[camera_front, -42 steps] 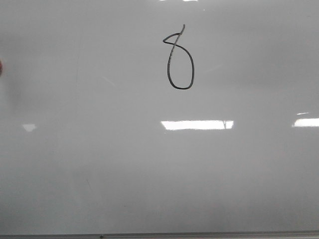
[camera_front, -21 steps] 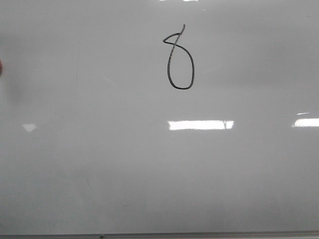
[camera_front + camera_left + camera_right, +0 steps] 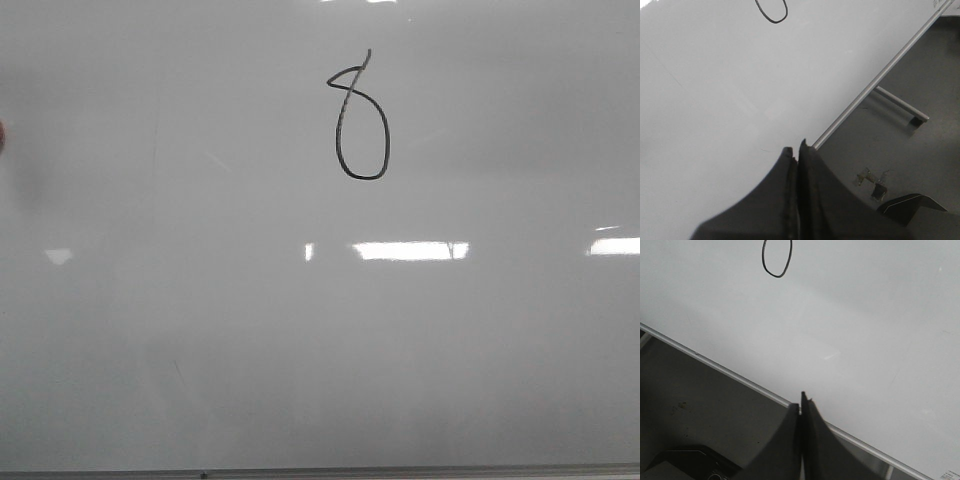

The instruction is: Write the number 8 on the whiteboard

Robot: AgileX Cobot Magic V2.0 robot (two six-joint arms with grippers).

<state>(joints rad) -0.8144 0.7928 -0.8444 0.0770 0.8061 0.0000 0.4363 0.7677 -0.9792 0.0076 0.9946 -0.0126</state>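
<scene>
Only the bright reflection under the number 8 (image 3: 360, 118) shifts right since the earlier frames; the ink itself stays put, high and center on the whiteboard (image 3: 150, 330). Task looks done: both loops drawn, no marker in view. Wrist views add what the front misses: left gripper (image 3: 796, 150) and right gripper (image 3: 801, 407), both pressed together, empty, near the board's metal edge.

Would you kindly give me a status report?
Left gripper shut, empty. Right gripper shut, empty. 8 drawn on whiteboard. Nothing in the way.
</scene>
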